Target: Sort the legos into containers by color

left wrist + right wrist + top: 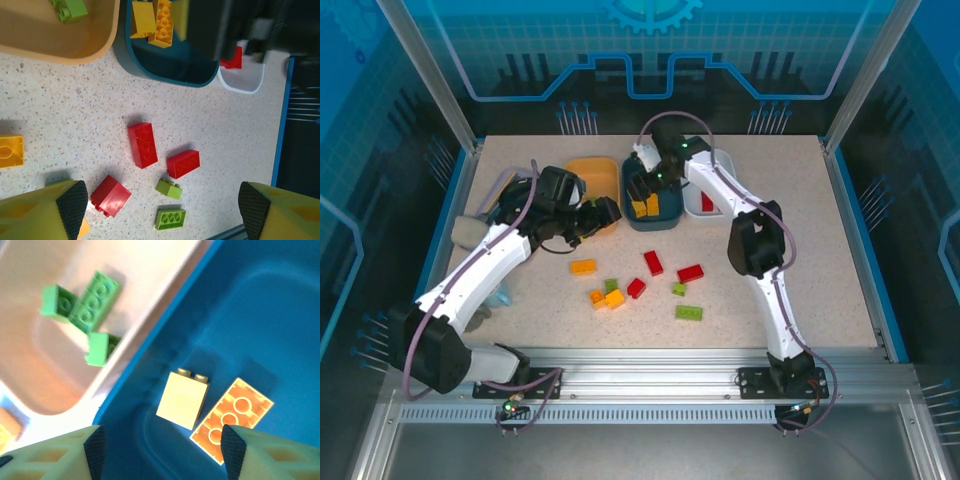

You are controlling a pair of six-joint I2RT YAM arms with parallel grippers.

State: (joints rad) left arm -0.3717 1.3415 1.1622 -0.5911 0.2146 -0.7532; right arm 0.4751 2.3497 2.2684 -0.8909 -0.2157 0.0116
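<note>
Three tubs stand at the back: orange (pixel 592 175), dark teal (pixel 653 212) and white (pixel 705 205). My right gripper (pixel 642 188) hangs open over the teal tub (pixel 260 315), empty (pixel 163 447), above a yellow brick (pixel 182 400) and an orange brick (pixel 232 417). Green bricks (pixel 85 307) lie in the orange tub (pixel 50 370). My left gripper (pixel 608 214) is open and empty (pixel 160 207) above loose red bricks (pixel 142 145), (pixel 183 163), (pixel 110 195) and green bricks (pixel 168 188), (pixel 170 219). A red brick (pixel 231 60) sits in the white tub (pixel 245 80).
More loose bricks lie mid-table: orange (pixel 583 267), orange (pixel 610 298), green (pixel 611 285). A pale rounded object (pixel 467 232) sits by the left arm near the table's left edge. Blue rails border the table sides.
</note>
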